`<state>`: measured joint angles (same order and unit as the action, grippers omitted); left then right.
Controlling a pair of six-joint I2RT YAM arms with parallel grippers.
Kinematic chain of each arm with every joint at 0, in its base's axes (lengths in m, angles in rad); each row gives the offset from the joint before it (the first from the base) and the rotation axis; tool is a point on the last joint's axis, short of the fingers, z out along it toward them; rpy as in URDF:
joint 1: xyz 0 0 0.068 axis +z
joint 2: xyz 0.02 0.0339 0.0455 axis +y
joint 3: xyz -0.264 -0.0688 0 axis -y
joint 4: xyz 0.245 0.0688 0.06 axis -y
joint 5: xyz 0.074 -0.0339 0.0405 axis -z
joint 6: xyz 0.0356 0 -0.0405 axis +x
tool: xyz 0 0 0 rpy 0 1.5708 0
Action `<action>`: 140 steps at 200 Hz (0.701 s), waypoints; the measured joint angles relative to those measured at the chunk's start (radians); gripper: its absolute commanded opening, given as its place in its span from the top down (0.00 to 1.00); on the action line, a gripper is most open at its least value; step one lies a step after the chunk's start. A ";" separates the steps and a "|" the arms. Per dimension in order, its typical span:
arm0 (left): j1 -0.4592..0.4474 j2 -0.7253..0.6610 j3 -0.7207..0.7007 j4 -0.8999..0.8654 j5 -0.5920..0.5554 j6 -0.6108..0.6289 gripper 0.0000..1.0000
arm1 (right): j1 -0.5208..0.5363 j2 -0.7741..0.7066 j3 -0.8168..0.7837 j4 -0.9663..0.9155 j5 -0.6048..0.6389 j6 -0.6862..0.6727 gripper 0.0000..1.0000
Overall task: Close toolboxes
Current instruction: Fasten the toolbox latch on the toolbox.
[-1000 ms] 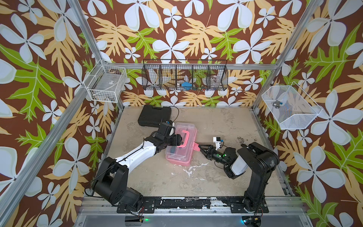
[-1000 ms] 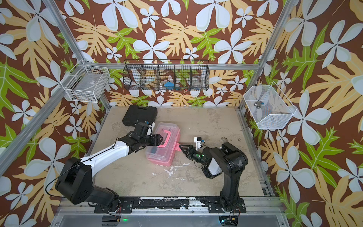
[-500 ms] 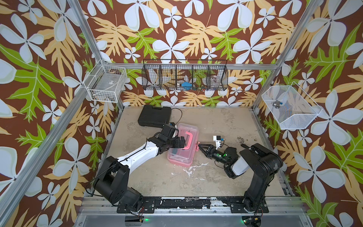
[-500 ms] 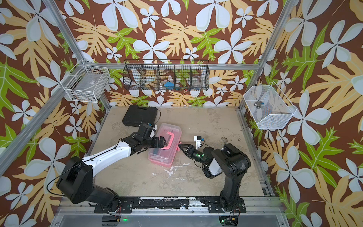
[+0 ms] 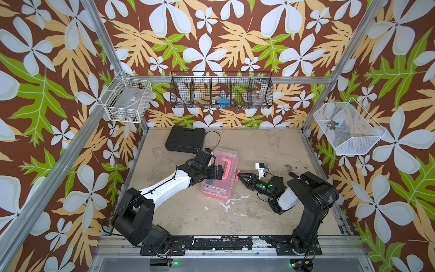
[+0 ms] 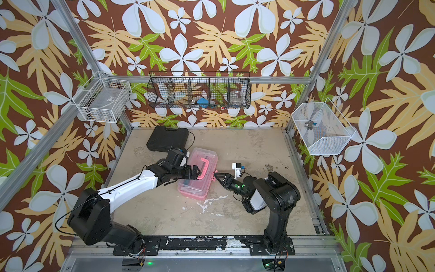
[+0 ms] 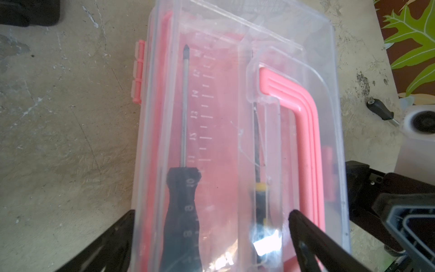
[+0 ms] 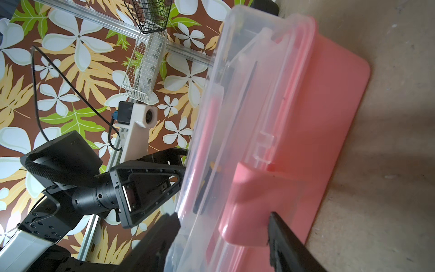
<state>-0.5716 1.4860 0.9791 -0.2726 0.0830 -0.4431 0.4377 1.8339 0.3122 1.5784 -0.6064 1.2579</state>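
Note:
The toolbox (image 5: pixel 220 187) (image 6: pixel 197 187) lies mid-table, pink base down, with its clear lid (image 7: pixel 211 106) lowered over two screwdrivers (image 7: pixel 183 188). The pink handle (image 5: pixel 227 167) (image 7: pixel 303 117) lies flat on the lid. My left gripper (image 5: pixel 217 173) (image 7: pixel 211 213) hovers open over the lid. One of its fingers is beside the box's long edge and the other is by the handle. My right gripper (image 5: pixel 240 176) (image 8: pixel 223 216) is at the box's right side. It is part open across the lid edge and a pink clasp (image 8: pixel 249 200).
A closed black case (image 5: pixel 184 139) lies at the back left of the table, close behind the left wrist. A white wire basket (image 5: pixel 127 102), a black wire rack (image 5: pixel 221 90) and a white mesh bin (image 5: pixel 346 128) hang on the walls.
The left gripper's jaws have spread wider and it has slid a little along the lid toward the handle. The right gripper has stayed at the clasp.

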 measured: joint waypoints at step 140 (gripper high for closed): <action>-0.017 0.008 0.000 0.003 -0.022 -0.019 0.03 | 0.022 -0.023 0.047 -0.169 0.008 -0.063 0.48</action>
<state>-0.5884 1.4940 0.9787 -0.2699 0.0612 -0.4618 0.4599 1.8107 0.3595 1.4090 -0.5980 1.1946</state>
